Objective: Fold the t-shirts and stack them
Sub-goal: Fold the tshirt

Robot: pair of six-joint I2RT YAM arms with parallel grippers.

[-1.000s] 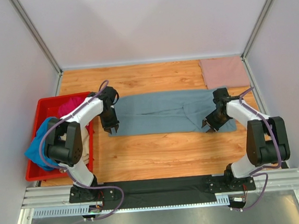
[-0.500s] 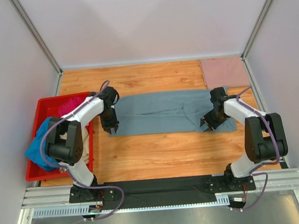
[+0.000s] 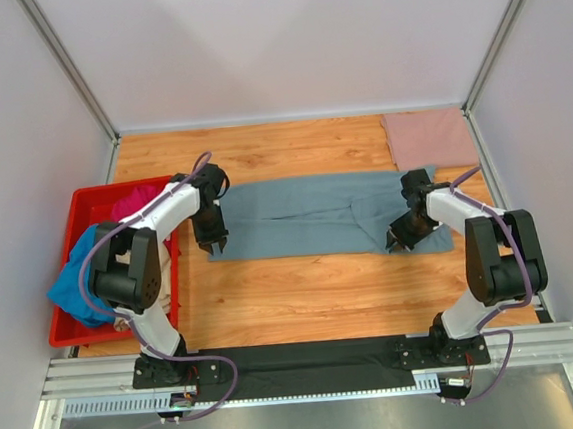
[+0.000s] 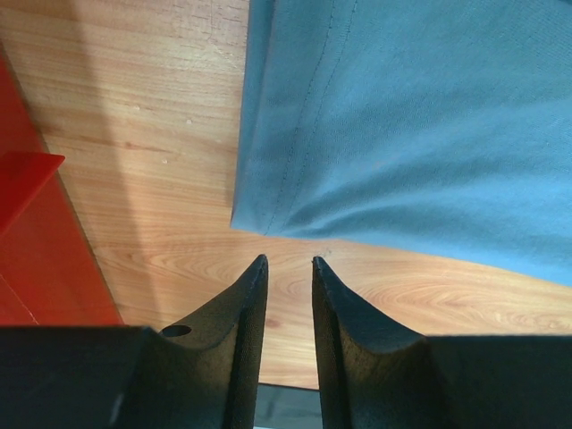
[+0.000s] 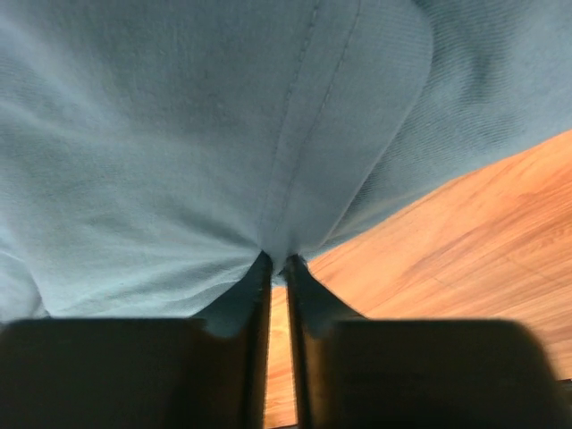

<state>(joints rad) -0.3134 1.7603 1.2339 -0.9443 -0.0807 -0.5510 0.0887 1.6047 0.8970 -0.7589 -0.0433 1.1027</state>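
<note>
Top external view, contents of the wooden desk [image 3: 303, 293]:

- Slate grey-blue t-shirt [image 3: 306, 213]: laid flat as a long band running left to right across the middle of the desk, with a crease line showing right of its centre.
- Dusty-pink t-shirt [image 3: 428, 139]: folded flat in the far right corner, apart from the grey-blue one.
- Red bin [image 3: 104, 190]: at the left edge of the desk. It holds a bright blue t-shirt [image 3: 71, 278] spilling over its near left rim and a magenta t-shirt [image 3: 135, 201] bunched at its far end.
- Left pincer [image 3: 216, 249]: at the near left corner of the slate grey-blue t-shirt. In the left wrist view it is released, fingers parted with only bare wood between them, and the shirt corner lies just past the tips.
- Right pincer [image 3: 397, 245]: at the near right edge of the same shirt. In the right wrist view it is clenched on a small gathered fold of the cloth by its stitched hem, fingers almost meeting.
</note>
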